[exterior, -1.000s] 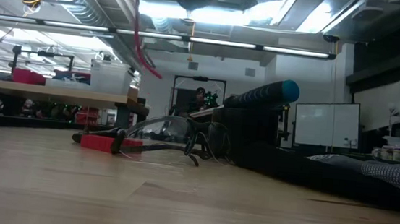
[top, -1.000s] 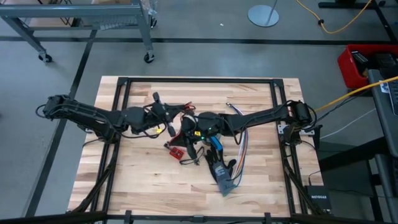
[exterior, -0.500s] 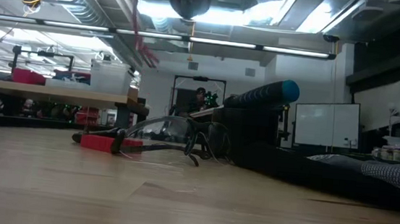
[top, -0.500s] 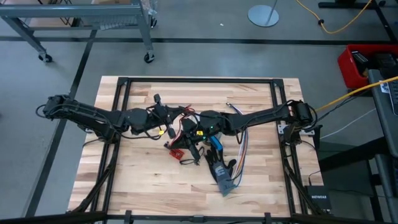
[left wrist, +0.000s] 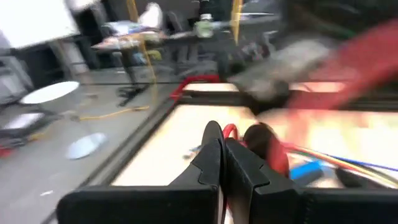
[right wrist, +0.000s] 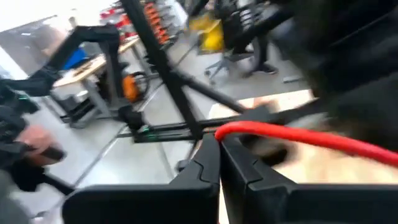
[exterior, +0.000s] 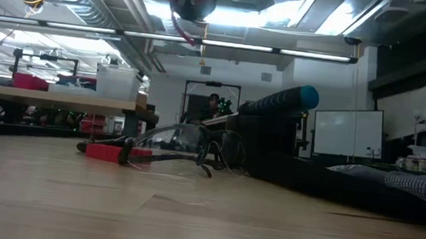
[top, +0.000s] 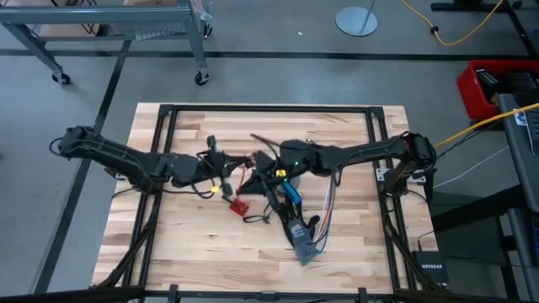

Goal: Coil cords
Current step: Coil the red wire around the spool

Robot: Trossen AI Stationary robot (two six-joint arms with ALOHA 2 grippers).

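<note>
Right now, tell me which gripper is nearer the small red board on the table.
Right. The right gripper sits just above the small red board in the high view, jaws shut. The left gripper lies farther off, higher up in the view, jaws shut on a red cord.

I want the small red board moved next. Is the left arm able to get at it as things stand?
Probably not yet: the left gripper is shut on the red cord, though the red board lies uncovered nearby.
</note>
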